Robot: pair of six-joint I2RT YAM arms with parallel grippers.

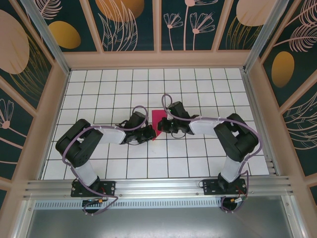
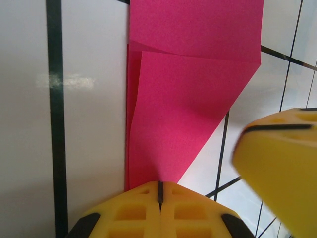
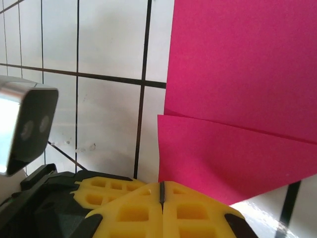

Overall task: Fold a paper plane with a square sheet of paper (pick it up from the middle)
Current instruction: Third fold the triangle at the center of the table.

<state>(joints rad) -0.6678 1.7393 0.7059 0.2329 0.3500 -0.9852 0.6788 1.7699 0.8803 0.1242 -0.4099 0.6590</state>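
- Paper: a magenta-pink square sheet of thin paper [image 1: 159, 120], part-folded with one flap doubled over, lies flat mid-table.
- Left gripper [image 2: 159, 184] and right gripper [image 3: 162, 184] meet at it. Each has its yellow jaws closed tight, the left staying at the paper's tip, the right sliding along the fold, probably to press a crease.
- White gridded tabletop [image 1: 99, 94] lies beneath, with teal floral wall panels [image 1: 133, 25] around it.

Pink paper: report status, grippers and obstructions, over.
Left gripper jaws shut, tip at pink paper edge. Right gripper the same, opposite side. Paper partly folded, lying on table, no plane yet. Grippers crowd each other.
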